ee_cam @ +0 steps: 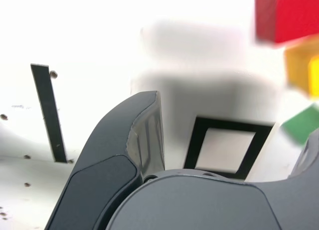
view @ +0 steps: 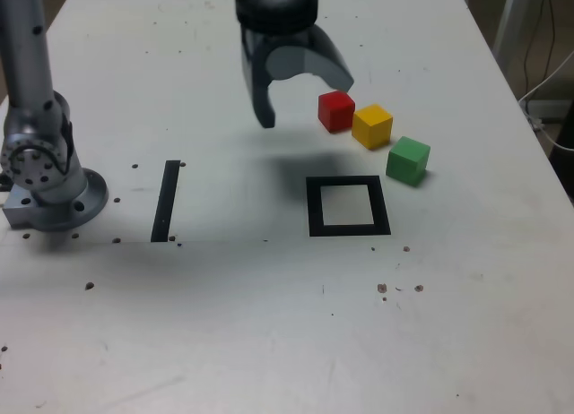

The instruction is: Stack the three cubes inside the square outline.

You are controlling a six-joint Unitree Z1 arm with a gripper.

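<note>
Gripper (view: pixel 303 99) hangs above the bench (view: pixel 269 342), jaws spread wide with nothing between them; it sits just off the red cube (view: pixel 335 110), on the exterior view's left of it, not touching.

Three cubes lie in a diagonal row toward the bench's far right part in the exterior view; red is farthest from the camera, yellow cube (view: pixel 372 125) in the middle, green cube (view: pixel 409 159) nearest and closest to the right edge; red and yellow look to touch at a corner; green stands slightly apart from yellow; none stacked, all flat on the bench.

Square outline (view: pixel 349 229) lies near the bench's middle, just nearer the camera than the cubes; its white centre is bare; green is the closest cube to it, off its far right corner, outside the frame.

Tape strip (view: pixel 166 200) lies well apart from the outline, on the exterior view's left, beside the arm base (view: pixel 49 194).

Wrist view: one dark finger (ee_cam: pixel 134 140) in the foreground; outline (ee_cam: pixel 199 140) beyond it; red (ee_cam: pixel 284 16), yellow (ee_cam: pixel 301 65) and green (ee_cam: pixel 304 123) blurred at the picture's edge; strip (ee_cam: pixel 48 110) also seen.
</note>
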